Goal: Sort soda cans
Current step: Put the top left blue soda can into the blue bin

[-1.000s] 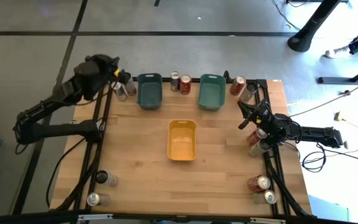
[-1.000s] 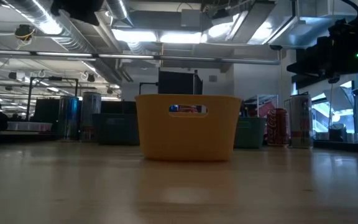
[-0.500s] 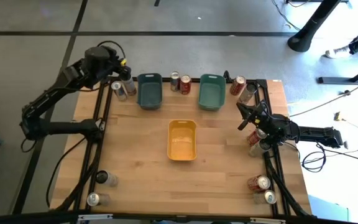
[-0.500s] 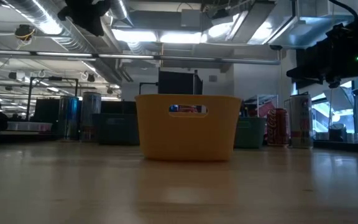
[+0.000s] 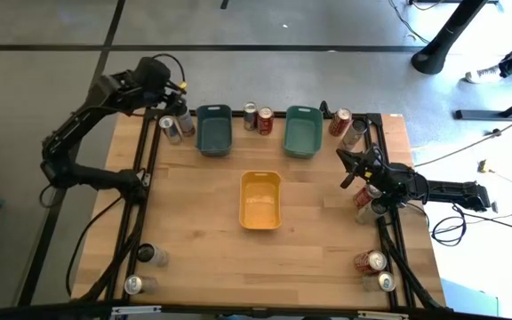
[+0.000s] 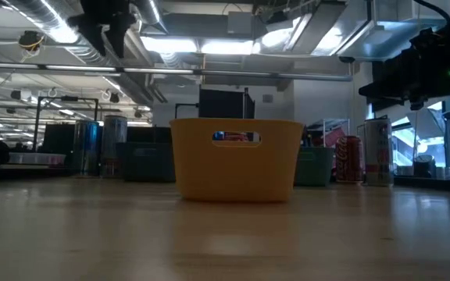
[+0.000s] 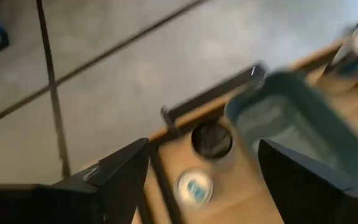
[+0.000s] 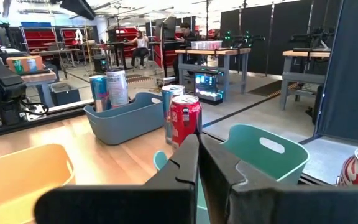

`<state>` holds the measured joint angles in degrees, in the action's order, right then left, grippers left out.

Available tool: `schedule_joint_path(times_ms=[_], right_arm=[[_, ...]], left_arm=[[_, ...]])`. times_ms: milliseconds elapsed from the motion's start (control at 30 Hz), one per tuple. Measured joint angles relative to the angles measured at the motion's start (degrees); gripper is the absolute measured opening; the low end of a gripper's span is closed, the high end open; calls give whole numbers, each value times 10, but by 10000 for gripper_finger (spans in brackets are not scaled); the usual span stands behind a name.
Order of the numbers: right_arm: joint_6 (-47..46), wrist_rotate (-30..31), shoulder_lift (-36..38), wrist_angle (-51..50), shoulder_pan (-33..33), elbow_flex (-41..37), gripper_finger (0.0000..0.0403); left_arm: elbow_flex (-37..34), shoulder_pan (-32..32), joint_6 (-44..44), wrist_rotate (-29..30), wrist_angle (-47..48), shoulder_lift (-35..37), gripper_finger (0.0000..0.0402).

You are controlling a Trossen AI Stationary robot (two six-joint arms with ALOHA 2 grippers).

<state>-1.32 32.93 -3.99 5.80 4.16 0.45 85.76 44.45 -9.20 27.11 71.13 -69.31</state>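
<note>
The left gripper [image 5: 169, 100] hangs over the far left corner of the table [image 5: 194, 231], above 2 cans [image 5: 172, 126] that stand just left of the left teal bin [image 5: 213, 130]. In its wrist view its dark fingers [image 7: 126, 171] stand wide apart with nothing between them; below the gap show the 2 can tops, 1 dark [image 7: 212, 138] and 1 pale with a blue mark [image 7: 193, 186], and the teal bin beside them. In the low view the gripper [image 6: 109, 31] hangs high at the upper left.

The right gripper [image 5: 348, 167] hangs well above the right side of the table, pointing toward the middle. Its fingers [image 8: 191, 158] are pressed together, holding nothing. Ahead of it, the wrist view shows a red can [image 8: 185, 118] with a silver one just behind.

The other cans are spread round the edges. 2 stand between the teal bins at the far edge [image 5: 257, 117]. 2 more stand at the far right corner [image 5: 343, 124], right of the second teal bin [image 5: 301, 131]. A red one [image 5: 365, 197] stands just beside the right arm. 2 are at the near right corner [image 5: 372, 265] and 2 at the near left corner [image 5: 142, 267]. The yellow bin [image 5: 260, 200] sits mid-table; I see no can in it, nor in either teal bin.
</note>
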Motion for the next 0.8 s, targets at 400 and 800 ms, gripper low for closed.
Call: schedule_joint_path(times_ms=[400, 800], right_arm=[[-14, 0, 0, -4, 0, 0, 14], [-14, 0, 0, -8, 0, 0, 14]], left_arm=[[0, 10, -24, 0, 75, -51, 300], [-65, 54, -24, -46, 76, -84, 300]])
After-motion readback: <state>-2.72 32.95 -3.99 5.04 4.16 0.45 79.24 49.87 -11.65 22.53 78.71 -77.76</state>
